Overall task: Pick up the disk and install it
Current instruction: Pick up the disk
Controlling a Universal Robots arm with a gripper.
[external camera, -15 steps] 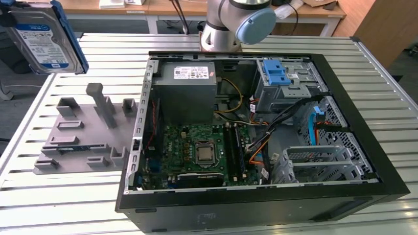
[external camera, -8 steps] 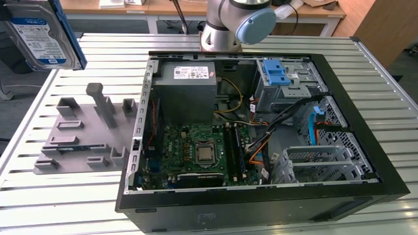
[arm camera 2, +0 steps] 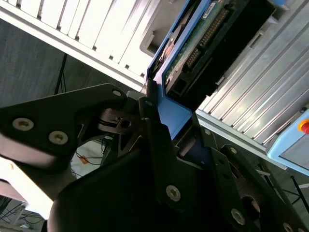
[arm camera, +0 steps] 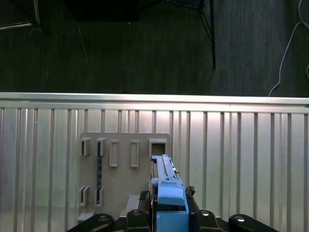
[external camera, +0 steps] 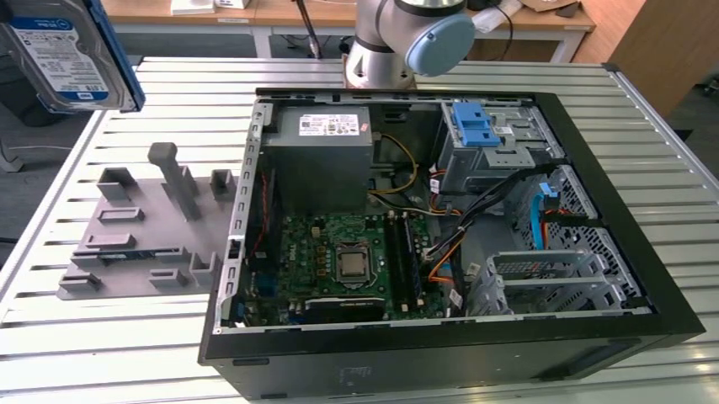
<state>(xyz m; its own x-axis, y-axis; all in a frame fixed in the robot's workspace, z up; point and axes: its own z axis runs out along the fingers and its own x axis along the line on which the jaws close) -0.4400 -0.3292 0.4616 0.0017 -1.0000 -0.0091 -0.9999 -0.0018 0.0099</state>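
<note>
1. One disk [external camera: 67, 55] is the thing that matters here, and it is clear of the table. In the exterior view it hangs high at that view's left, label side out, above the grey holder plate [external camera: 135, 227] with its upright slots.
2. In the second wrist view the gripper [arm camera 2: 169, 123] is clamped on the disk's blue carrier frame [arm camera 2: 176, 116]. The fingers [arm camera 2: 147, 113] stand narrow, one on each side of the blue plastic, and the drive's circuit-board face [arm camera 2: 193, 48] reaches out beyond them.
3. In the first wrist view the disk [arm camera: 166, 193] is seen edge-on over the holder plate and the slatted table [arm camera: 241, 145], touching neither.
4. By the look of it, the step in hand is the carry toward the open computer case [external camera: 450, 353]. The grip sits at one end of the carrier, so most of the drive overhangs. A slow, even carry with no sudden wrist turns would suit it, lest the plastic frame slip or twist between the jaws.
5. The hold is on the frame and not on the label or the bare board, which seems the right place to keep it.
6. The case is crowded with the power-supply box [external camera: 326, 143], loose cables [external camera: 450, 210], a blue latch [external camera: 477, 126] on the upper bay and a drive cage [external camera: 551, 273] at the exterior view's right. A good path would pass high over the case wall and keep the disk's long edge level. Which bay is meant cannot be told from these pictures
</note>
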